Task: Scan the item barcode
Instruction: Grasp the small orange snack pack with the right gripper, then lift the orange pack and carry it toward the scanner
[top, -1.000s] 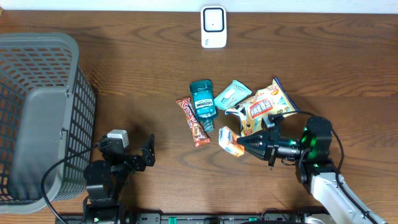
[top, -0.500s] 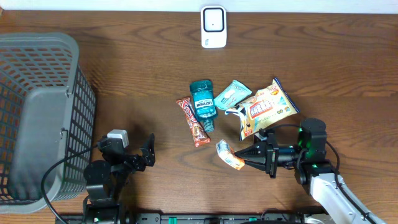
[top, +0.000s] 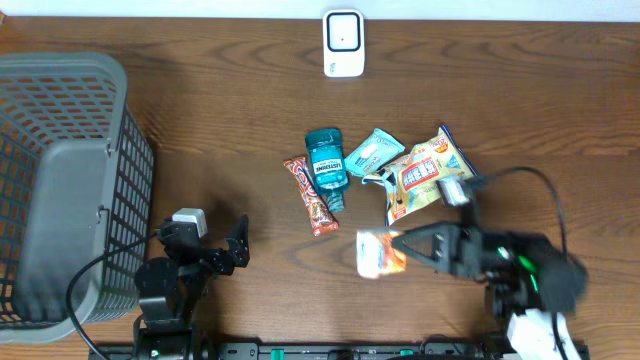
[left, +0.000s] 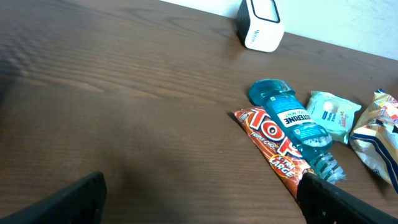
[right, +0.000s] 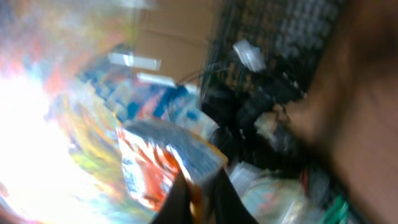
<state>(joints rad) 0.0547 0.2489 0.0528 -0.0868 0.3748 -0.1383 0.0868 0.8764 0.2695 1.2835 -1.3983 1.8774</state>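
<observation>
Right gripper is clamped shut on one edge of a small orange-and-white snack packet. Packet is carried clear of the table, sticking out ahead of the fingertips. Wrist view is smeared, so the barcode side can't be confirmed; probably not yet faced to the scanner.

Packet is judged light, soft, crinkly film. Flop and twist are expected from an edge pinch, crush risk is low, and slip is possible if it is swung fast. A hold on the sealed seam is preferred, with the print left uncovered.

Scanner is set well apart from the gripper, toward the table's far edge. Between the two lie chips bag, wipes pack, mouthwash bottle and candy bar; these should be passed over, not through.

Left gripper is seen wide open and empty, well ahead of the tips, with basket beyond it.
</observation>
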